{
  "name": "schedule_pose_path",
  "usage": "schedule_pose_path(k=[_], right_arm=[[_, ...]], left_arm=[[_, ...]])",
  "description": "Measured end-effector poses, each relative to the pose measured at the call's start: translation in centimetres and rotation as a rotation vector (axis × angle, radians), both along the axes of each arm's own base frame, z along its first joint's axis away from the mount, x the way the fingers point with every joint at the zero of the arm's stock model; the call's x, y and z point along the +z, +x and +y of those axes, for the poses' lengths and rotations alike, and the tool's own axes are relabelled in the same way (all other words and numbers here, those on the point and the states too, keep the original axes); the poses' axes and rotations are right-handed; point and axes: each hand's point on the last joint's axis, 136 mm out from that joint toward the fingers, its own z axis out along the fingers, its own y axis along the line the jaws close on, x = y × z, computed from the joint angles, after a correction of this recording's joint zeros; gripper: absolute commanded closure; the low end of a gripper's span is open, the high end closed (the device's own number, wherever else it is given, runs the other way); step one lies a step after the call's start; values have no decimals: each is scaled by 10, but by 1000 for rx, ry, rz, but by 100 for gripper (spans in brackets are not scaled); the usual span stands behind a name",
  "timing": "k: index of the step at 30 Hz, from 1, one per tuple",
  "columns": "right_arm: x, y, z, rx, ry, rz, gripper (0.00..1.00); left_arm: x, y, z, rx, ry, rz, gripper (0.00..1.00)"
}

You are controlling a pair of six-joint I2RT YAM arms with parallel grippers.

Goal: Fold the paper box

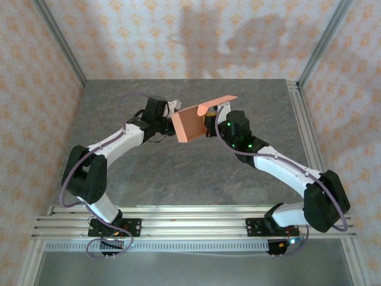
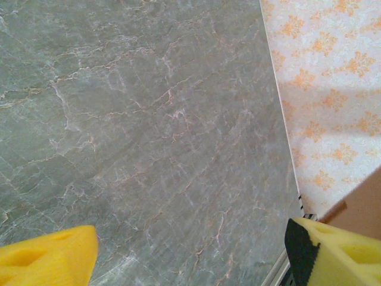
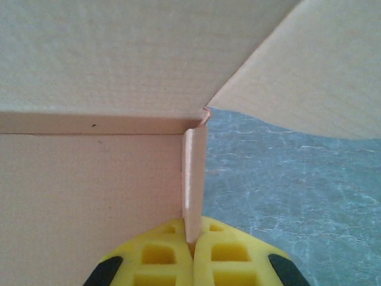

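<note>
The paper box (image 1: 190,124) is sitting raised above the bench (image 1: 178,173), towards its far middle, between the two arm tips. It is showing as thin salmon-orange card with plain matte faces, partly formed: one broad panel is facing the top camera at a tilt and a narrow flap (image 1: 217,102) is projecting from its upper edge towards the right. In the right wrist view the box (image 3: 89,196) is presenting two panels meeting at a straight crease, with a fine fibrous grain on the card. The right pincer (image 3: 193,244) is standing fully closed, its yellow cut-out foam pads (image 3: 161,256) pinching a thin upright card tab edge-on. The left pincer (image 2: 190,262) is standing wide apart and gripping nothing; a corner of the card (image 2: 364,205) is lying just beside one of its yellow fingers (image 2: 339,253). The bench is showing a grey stone-pattern surface with pale veins. Cream walls (image 1: 178,36) with a repeating orange floral motif are enclosing it, and aluminium rails (image 1: 190,217) are running along the near edge.
</note>
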Motion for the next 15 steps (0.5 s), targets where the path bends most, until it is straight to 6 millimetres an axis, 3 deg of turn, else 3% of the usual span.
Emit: schedule_pose_path(k=[15], right_arm=[[1,-5,3,23,-92,-75,100]], left_arm=[[4,4,-5,2,-34,4,16]])
